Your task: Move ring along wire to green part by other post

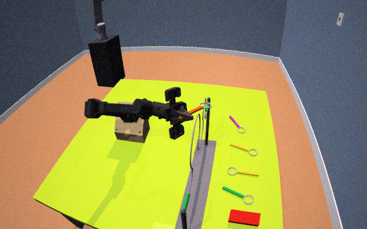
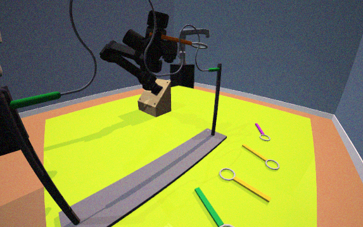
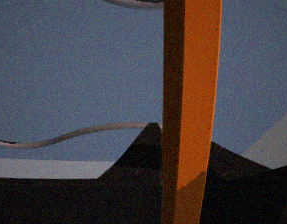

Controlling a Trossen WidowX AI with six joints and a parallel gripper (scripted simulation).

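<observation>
My gripper [image 1: 185, 115] [image 2: 161, 37] [image 3: 160, 132] is shut on the orange handle [image 1: 195, 110] [image 2: 182, 41] [image 3: 196, 100]. The ring [image 1: 199, 104] [image 2: 207, 46] at its end lies nearly flat, around the grey wire [image 1: 191, 153] [image 2: 95, 60] [image 3: 84, 131], in the exterior view above the far green part [image 1: 207, 108] [image 2: 214, 69]. Whether the ring touches the wire, I cannot tell. The far green part joins the far post [image 1: 207, 128] [image 2: 216, 98]. The other green part [image 1: 186, 201] [image 2: 37, 99] joins the near post [image 1: 184, 219]. The wrist view shows only part of the ring.
The wire bends in tall loops over a grey base [image 1: 211, 153] [image 2: 157, 168]. Beyond the base lie a purple-handled ring [image 1: 234, 121] [image 2: 259, 129], two yellow-handled rings, a green-handled ring [image 1: 233, 192] [image 2: 208, 204] and a red block [image 1: 244, 217].
</observation>
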